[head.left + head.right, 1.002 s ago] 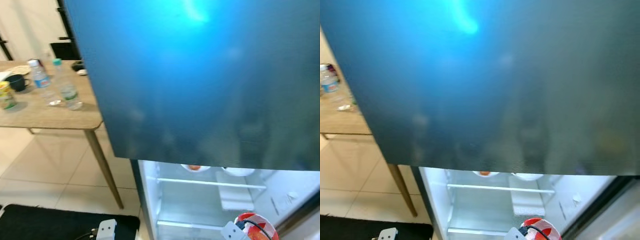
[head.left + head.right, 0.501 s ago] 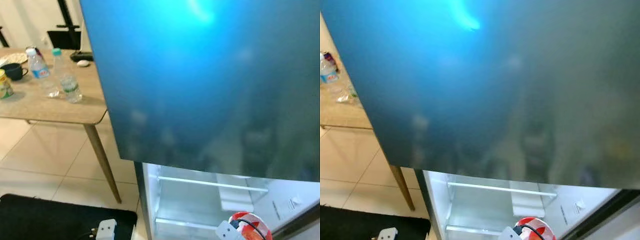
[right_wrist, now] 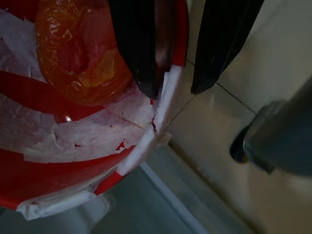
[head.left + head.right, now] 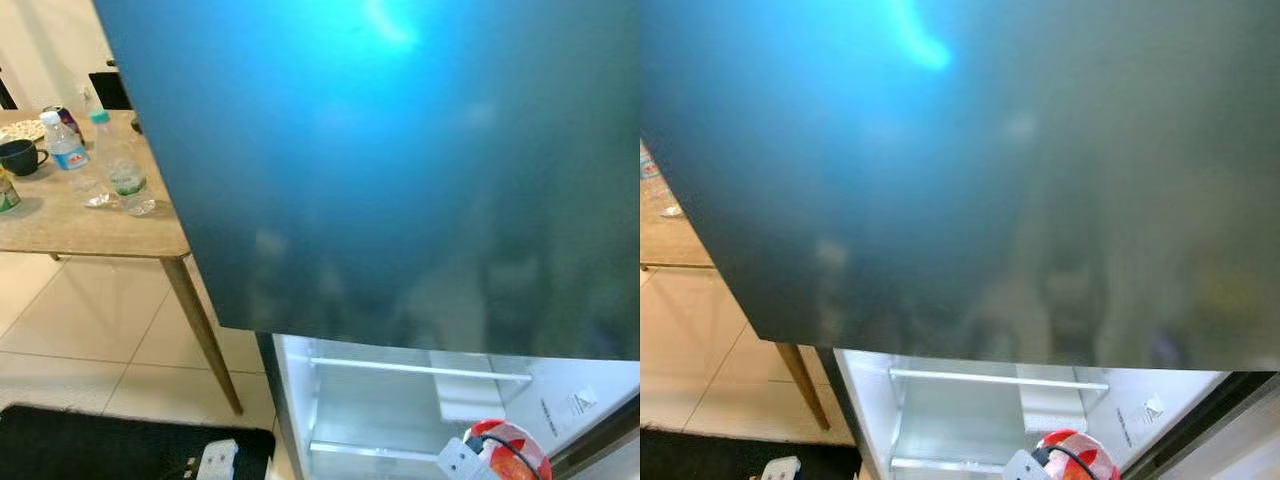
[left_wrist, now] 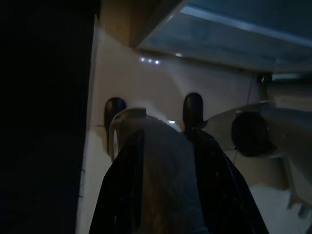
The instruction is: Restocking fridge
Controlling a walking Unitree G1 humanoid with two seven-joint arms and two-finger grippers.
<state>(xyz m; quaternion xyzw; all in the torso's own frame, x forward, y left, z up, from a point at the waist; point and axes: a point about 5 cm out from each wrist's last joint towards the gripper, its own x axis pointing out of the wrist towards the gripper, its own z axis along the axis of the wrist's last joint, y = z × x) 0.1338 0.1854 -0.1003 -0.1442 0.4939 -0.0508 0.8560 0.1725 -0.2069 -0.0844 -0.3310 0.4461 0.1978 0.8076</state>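
While the red-and-white bowl (image 3: 73,122) sits clamped on its rim, the right gripper (image 3: 175,73) has one black finger inside the bowl and the other outside, closed onto the rim edge. White tape patches on the bowl are torn in places. Inside it lies an orange item in clear wrap (image 3: 83,53), right next to the inner finger; can't tell what food it is.

In the head views the bowl (image 4: 508,450) is low at the right, in front of the open lower fridge compartment (image 4: 400,410), with a white block of the wrist and a black cable against it. Can't tell whether it is already past the compartment opening or just before it. Compartment interior is white and lit, with a glass shelf (image 4: 420,368) across it and a sticker (image 4: 575,403) on the right wall.

Above that, the dark blue-green upper fridge door (image 4: 400,160) takes most of the frame, with a bright light glare near the top.

Left gripper (image 5: 153,109): fingers parted, nothing between them, hanging over pale tiled floor, scene dark.

To the left, a wooden table (image 4: 90,225) stands on tiles, well apart from the bowl. On it: two clear water bottles (image 4: 110,165), a dark mug (image 4: 18,156), a can (image 4: 6,190) at the frame edge. A black mat (image 4: 100,445) lies on the floor below.
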